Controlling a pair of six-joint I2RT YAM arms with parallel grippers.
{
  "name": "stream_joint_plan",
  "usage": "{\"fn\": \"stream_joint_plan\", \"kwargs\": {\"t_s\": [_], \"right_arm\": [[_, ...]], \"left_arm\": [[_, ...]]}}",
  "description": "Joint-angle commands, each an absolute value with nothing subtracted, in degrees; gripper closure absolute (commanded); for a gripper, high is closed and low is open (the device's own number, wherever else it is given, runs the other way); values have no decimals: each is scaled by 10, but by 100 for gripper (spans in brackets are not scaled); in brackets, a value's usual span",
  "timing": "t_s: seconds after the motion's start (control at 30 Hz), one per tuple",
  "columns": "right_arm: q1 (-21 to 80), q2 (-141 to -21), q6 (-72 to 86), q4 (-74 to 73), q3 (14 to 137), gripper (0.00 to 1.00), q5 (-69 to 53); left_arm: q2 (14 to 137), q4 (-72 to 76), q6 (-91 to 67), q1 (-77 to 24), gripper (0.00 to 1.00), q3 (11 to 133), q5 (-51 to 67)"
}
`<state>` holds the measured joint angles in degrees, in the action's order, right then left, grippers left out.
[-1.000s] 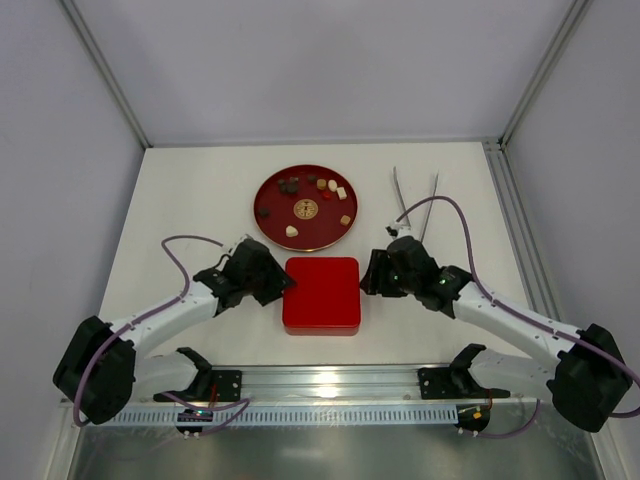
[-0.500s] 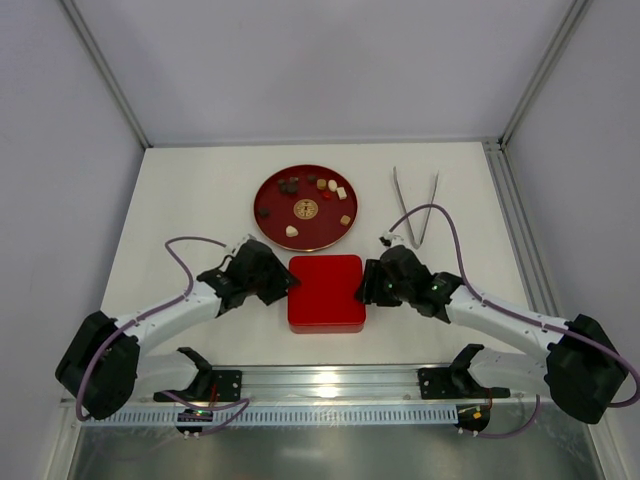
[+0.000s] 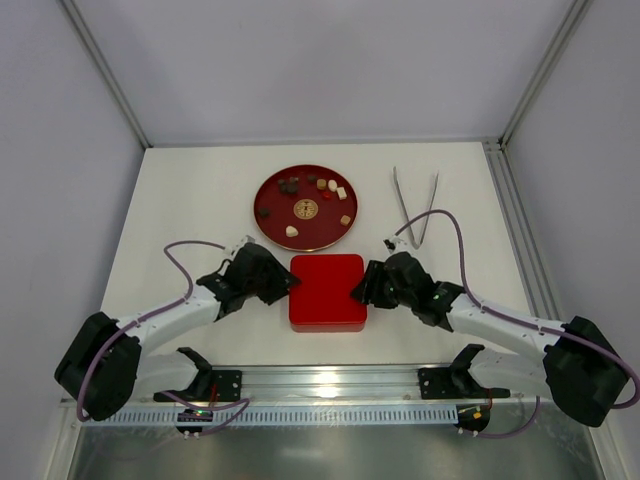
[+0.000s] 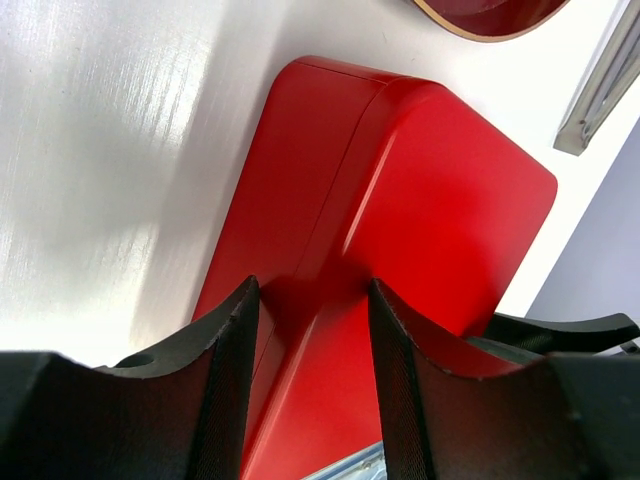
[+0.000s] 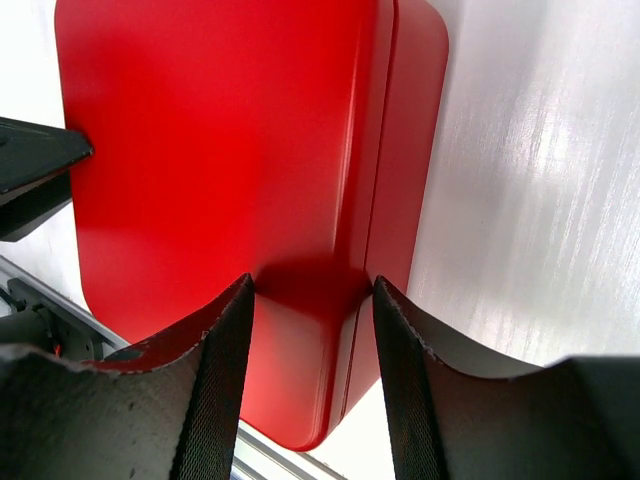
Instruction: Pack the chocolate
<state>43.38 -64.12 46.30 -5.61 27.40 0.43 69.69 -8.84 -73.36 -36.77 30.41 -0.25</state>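
Observation:
The chocolate pieces (image 3: 306, 186), dark, light brown and cream, lie on a round red plate (image 3: 325, 228) at the back. A closed square red box (image 3: 328, 292) sits in the middle between my arms. My left gripper (image 3: 287, 284) is open at the box's left edge; in the left wrist view the gripper (image 4: 310, 300) has its jaws either side of the box's (image 4: 440, 200) side corner. My right gripper (image 3: 360, 288) is open at the box's right edge; in the right wrist view the gripper (image 5: 310, 290) straddles the lid seam of the box (image 5: 220, 130).
Metal tongs (image 3: 416, 205) lie on the table at the back right, beside the plate. The plate's rim (image 4: 490, 15) and the tongs (image 4: 600, 90) show at the top of the left wrist view. Enclosure walls stand on three sides.
The right gripper has moved slightly inward at the box's right edge. The box has shifted slightly to the right.

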Motion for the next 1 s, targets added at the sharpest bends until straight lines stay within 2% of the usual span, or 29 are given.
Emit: {"fn": "stream_joint_plan", "kwargs": {"t_s": [0.0,0.3,0.4,0.57,0.73,0.97], "right_arm": [[437,-661,462,-116,229,50,22],[434,-673,480,-77,198,52,7],[431,-693,487,-46,184,62,-22],[431,-673,490,-60,188,65,-10],[406,-639,462,-105,222,40,-3],[308,-701,396,-83,313,38,-58]], "left_arm": [[736,-203,-722,-372,56,253,-23],[751,-199,-717,-372,60,246,-15],[748,-201,-715,-372,60,245,-18],[747,-200,-710,-372,60,248,-10],[751,-200,-697,-372,60,253,-3],[759,-203,-680,-372,59,261,33]]}}
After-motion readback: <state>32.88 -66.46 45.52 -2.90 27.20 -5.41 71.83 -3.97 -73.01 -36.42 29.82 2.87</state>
